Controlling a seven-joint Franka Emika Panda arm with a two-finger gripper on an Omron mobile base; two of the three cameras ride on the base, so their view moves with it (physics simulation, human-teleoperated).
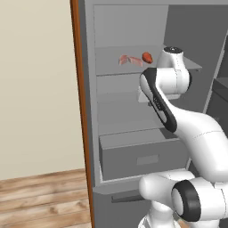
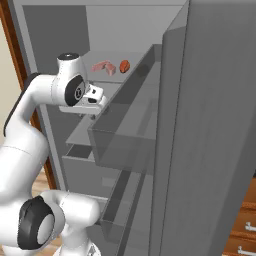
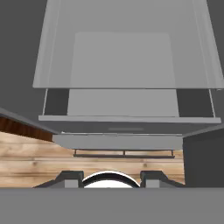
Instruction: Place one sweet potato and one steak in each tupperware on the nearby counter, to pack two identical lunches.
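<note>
Grey fridge shelf [image 1: 111, 67]: streaked flat steak [image 1: 129, 60], oval sweet potato [image 1: 147, 57].

Arm rises from the base, forearm angled up and forward, elbow bent, wrist held at mid height in both base views. Hand turned downward: the hand view looks straight down, and the gripper [image 2: 92, 114] hangs below the wrist in the right base view, where its fingers are too small to resolve. In the hand view the two dark fingertips [image 3: 70, 179] sit at the bottom edge with a gap between them; jaws open, nothing held between them.
</note>
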